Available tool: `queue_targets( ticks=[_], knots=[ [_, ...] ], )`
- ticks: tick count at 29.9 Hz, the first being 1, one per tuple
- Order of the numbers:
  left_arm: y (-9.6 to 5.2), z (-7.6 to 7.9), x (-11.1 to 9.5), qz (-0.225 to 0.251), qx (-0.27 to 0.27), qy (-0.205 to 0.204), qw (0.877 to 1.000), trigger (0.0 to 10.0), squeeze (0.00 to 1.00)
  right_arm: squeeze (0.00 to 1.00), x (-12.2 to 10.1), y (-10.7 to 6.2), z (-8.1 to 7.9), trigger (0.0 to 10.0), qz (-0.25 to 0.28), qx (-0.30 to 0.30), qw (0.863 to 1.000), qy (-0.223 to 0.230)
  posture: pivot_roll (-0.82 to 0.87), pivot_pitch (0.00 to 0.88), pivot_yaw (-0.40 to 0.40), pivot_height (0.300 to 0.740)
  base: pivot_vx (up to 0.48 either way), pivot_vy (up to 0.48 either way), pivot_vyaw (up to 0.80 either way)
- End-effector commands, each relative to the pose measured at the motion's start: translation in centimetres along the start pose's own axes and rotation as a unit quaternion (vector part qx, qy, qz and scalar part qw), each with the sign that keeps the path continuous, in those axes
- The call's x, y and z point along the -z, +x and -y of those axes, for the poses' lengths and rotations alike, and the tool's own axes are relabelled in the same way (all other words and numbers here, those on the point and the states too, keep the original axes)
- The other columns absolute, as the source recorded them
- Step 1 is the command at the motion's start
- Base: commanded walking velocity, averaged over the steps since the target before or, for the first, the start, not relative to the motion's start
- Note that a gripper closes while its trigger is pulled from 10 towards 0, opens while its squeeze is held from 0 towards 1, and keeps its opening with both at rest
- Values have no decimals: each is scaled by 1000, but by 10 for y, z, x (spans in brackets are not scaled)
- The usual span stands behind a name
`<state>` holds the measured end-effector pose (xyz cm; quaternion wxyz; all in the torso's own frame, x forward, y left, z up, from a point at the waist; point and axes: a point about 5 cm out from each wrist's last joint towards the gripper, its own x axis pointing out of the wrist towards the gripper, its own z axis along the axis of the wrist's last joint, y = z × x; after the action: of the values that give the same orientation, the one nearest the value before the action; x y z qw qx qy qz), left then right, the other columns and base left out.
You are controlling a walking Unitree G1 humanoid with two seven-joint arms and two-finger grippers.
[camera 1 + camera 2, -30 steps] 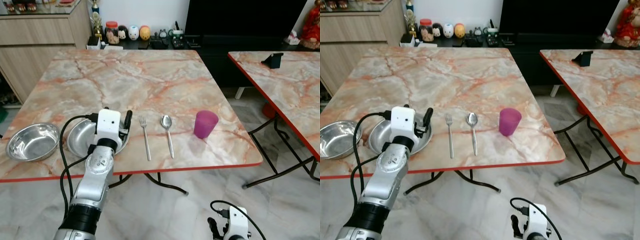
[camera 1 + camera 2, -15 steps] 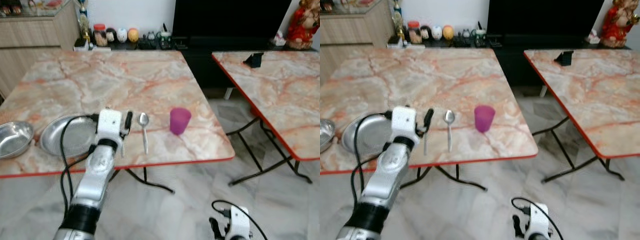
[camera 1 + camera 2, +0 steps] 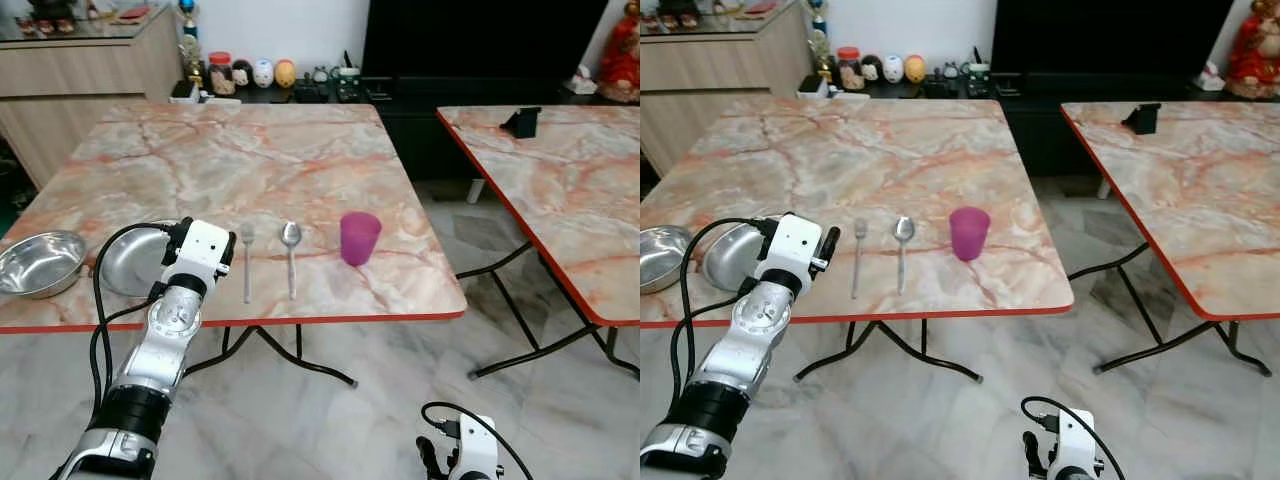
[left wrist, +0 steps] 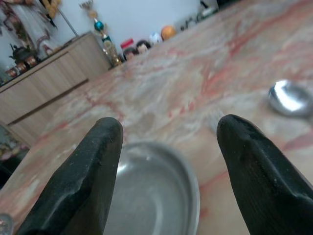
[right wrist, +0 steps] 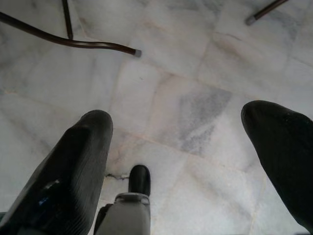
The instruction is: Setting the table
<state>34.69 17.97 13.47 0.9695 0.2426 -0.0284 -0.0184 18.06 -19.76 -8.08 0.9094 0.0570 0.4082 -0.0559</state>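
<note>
On the marble table (image 3: 300,160), near its front edge, lie a steel bowl (image 3: 40,263), a steel plate (image 3: 128,265), a fork (image 3: 247,262), a spoon (image 3: 291,255) and a purple cup (image 3: 359,237), in a row from left to right. My left gripper (image 4: 168,129) hovers open over the plate's right rim, just left of the fork, with nothing between its fingers (image 3: 231,255). In the left wrist view the plate (image 4: 151,191) lies right ahead and the spoon (image 4: 289,97) off to one side. My right gripper (image 5: 181,147) hangs open low above the floor.
A second marble table (image 3: 560,170) with a black stand (image 3: 522,122) is to the right, across a gap of marble floor (image 3: 330,420). A wooden cabinet (image 3: 80,80) and a low black console with jars and figurines (image 3: 262,74) stand behind. Black table legs (image 3: 300,355) curve underneath.
The camera swung to the side and back, so the whole scene shifted. My left gripper stays open near the plate's right rim, now sitting a little lower and nearer the table's front edge.
</note>
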Motion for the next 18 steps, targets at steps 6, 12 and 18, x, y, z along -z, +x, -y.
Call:
queue_targets(
  ticks=[6, 12, 18],
  knots=[
    [7, 13, 3, -10, 31, -1, 999, 10000, 0, 0, -1, 0, 0, 10000, 0, -1, 1000, -6, 81, 0, -63, 740, 0, 0, 0],
    [7, 23, 10, -29, 34, -50, 998, 10000, 0, 0, -2, 1, 0, 10000, 0, -3, 1000, -6, 74, 0, -61, 740, 0, 0, 0],
    [4, 21, 13, -35, 23, -77, 996, 10000, 0, 0, -2, 1, 0, 10000, 0, -3, 1000, -7, 81, 0, -64, 740, 0, 0, 0]
  ],
)
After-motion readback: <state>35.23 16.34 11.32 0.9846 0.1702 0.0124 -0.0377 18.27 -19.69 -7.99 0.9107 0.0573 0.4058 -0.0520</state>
